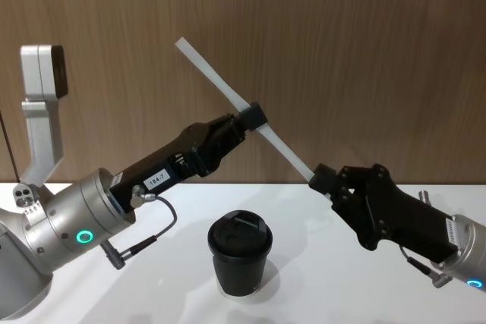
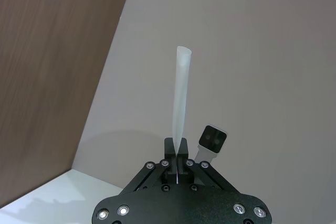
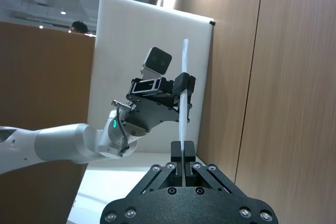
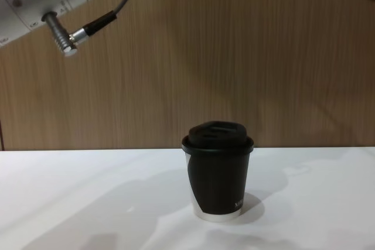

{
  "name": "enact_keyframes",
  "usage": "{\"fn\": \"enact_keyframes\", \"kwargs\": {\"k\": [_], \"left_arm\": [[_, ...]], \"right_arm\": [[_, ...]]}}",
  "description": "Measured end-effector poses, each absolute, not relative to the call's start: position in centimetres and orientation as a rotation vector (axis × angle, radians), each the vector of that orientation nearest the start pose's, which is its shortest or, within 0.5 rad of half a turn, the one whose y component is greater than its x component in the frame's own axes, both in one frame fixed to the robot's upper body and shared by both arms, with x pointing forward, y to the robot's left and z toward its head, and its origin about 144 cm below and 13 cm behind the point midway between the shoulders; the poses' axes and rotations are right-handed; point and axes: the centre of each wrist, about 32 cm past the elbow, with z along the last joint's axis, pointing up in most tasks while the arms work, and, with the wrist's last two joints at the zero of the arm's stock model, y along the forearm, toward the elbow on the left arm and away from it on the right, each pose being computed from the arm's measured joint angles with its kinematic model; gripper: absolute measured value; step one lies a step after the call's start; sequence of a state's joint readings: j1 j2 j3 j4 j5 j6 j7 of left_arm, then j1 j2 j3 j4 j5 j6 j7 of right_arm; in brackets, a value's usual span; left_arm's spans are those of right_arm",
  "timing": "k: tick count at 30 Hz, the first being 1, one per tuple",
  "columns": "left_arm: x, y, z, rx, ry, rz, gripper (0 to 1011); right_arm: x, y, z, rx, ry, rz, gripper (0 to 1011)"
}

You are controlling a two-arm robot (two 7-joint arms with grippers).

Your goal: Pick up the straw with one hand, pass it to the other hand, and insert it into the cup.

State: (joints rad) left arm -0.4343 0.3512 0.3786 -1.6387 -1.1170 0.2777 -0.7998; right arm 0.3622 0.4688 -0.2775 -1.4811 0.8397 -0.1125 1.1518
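The white straw slants in the air above the table, high end to the left, low end to the right. My left gripper, on the silver wrist with the green ring light, is shut on its middle; its fingers press the straw from both sides. My right gripper, black and blocky, is shut on the straw's low end, and the straw rises from between its fingers. The black lidded cup stands upright below and between both grippers, also seen as the cup.
The white table stretches around the cup, with a wooden wall right behind it. A grey camera bracket stands at the far left. The left wrist's cable hangs above the table's left side.
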Motion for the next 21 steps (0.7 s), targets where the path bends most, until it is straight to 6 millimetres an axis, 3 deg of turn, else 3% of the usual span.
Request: {"fn": "enact_keyframes", "kwargs": {"k": [8,21], "left_arm": [[53.49,20.70,129.33,-0.528,0.280,0.168,12],[53.45,20.71,129.36,-0.528,0.275,0.171,12]], "right_arm": [[54.23,-29.60,124.26,0.372,-0.154,-0.204,213],[54.23,-29.59,124.26,0.372,-0.154,-0.204,649]]}}
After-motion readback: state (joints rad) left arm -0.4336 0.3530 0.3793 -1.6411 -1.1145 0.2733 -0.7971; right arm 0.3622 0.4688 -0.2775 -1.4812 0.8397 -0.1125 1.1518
